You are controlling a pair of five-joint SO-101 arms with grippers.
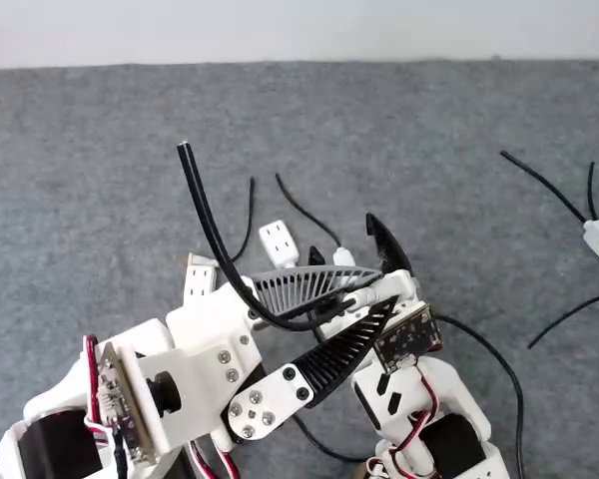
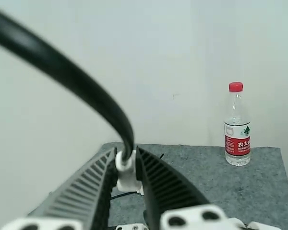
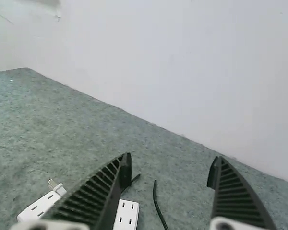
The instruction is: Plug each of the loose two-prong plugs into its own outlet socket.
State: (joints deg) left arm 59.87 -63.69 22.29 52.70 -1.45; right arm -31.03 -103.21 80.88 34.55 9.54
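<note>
Here, above the grey mat point(image 1: 100, 150), the left gripper point(image 2: 126, 160) hangs near the outlet socket point(image 1: 278, 239). It pinches a white two-prong plug point(image 2: 127, 179), evidently lifted so the prongs can be lined up. The right gripper point(image 3: 172, 165) stands spread wide near the same socket, holding nothing, seemingly placed to steady it. The plug's black cable point(image 1: 208, 225) arches up clear of that socket, and a second socket point(image 1: 200, 279) lies just beside it.

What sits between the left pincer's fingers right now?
A white plug, its thick black cable arching up, clamped in the left pincer; left wrist view shows it.
</note>
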